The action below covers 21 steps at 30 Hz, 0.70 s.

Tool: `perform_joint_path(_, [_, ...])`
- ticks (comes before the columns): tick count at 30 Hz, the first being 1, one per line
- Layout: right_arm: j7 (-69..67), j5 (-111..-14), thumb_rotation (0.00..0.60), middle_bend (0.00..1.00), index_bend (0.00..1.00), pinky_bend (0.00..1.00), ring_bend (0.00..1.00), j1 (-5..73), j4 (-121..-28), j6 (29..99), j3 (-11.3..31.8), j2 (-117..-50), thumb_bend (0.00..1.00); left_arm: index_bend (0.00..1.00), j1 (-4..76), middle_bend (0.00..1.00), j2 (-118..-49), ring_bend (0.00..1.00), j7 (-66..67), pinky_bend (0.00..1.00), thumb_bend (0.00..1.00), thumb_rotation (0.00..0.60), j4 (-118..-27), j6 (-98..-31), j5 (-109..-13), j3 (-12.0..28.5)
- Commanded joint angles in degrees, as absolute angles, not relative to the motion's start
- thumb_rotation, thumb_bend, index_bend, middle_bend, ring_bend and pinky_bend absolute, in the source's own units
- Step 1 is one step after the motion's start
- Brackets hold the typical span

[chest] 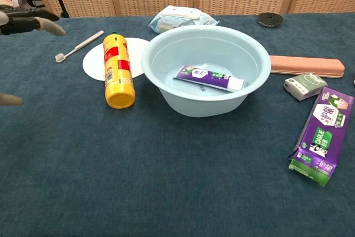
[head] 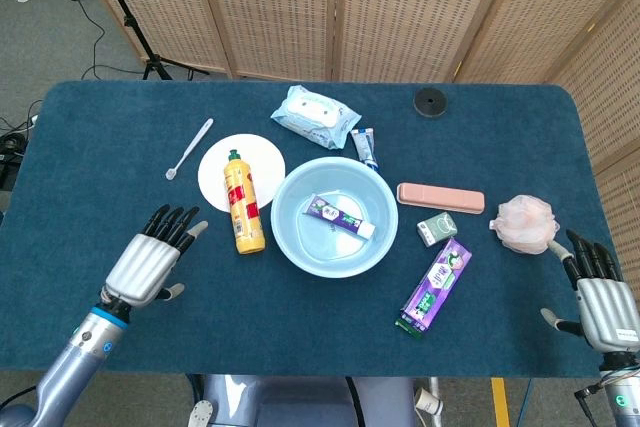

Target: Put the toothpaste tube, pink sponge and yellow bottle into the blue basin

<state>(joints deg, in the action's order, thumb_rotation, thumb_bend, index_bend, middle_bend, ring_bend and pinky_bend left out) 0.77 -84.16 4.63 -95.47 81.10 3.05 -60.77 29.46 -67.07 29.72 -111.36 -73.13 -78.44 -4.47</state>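
The toothpaste tube [head: 340,217] lay flat inside the blue basin [head: 288,237], near its middle. The yellow bottle [head: 243,205] lay on its side just left of the basin's rim, its capped end resting over the white disc [head: 215,169]. The pink sponge [head: 526,224] sat well apart to the right, near the table's right edge.

Open cloth stretched along the front of the table [head: 320,347], between the two hands. The left hand [head: 148,265] hovered over the front left, fingers spread and holding nothing; the right hand [head: 604,305] sat at the front right corner, just beside the sponge, fingers likewise apart and empty.

Only the head view showed the sponge and the right hand; the chest view caught just the left hand's fingertips [chest: 33,19] at its left edge.

Between basin and sponge lay a pink case [head: 440,197], a small green box [head: 437,229] and a purple carton [head: 434,287]. Behind the basin were a wipes pack [head: 315,116] and a small tube [head: 366,147]; a toothbrush [head: 189,148] lay left of the disc, a black puck [head: 430,102] near the far edge.
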Motion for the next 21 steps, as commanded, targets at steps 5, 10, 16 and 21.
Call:
perform_joint_path(5, [5.38, -85.53, 0.6, 0.0, 0.13, 0.0, 0.0, 5.46, -95.91, 80.1, 2.08, -62.64, 0.13, 0.08, 19.47, 0.0, -66.58, 0.0, 17.47, 0.0, 0.01, 0.55, -104.3, -80.73, -85.83, -10.12])
perform_joint_path(10, [8.51, -85.64, 0.6, 0.0, 0.13, 0.0, 0.0, 7.19, -95.36, 77.92, 2.27, -64.31, 0.13, 0.08, 16.45, 0.0, -68.35, 0.0, 15.01, 0.0, 0.01, 0.551, -100.5, -81.76, -86.35, -10.78])
perform_joint_path(16, [11.68, -82.61, 0.6, 0.0, 0.12, 0.0, 0.0, 11.66, -94.38, 73.11, 5.29, -66.41, 0.13, 0.08, 14.8, 0.0, -70.16, 0.0, 14.52, 0.0, 0.02, 0.552, -97.41, -80.84, -86.34, -10.3])
perform_joint_path(21, [14.3, -78.31, 0.6, 0.0, 0.1, 0.0, 0.0, 15.93, -93.8, 68.72, 8.64, -67.38, 0.13, 0.08, 14.27, 0.0, -71.2, 0.0, 15.13, 0.0, 0.02, 0.551, -96.43, -80.34, -87.49, -9.63])
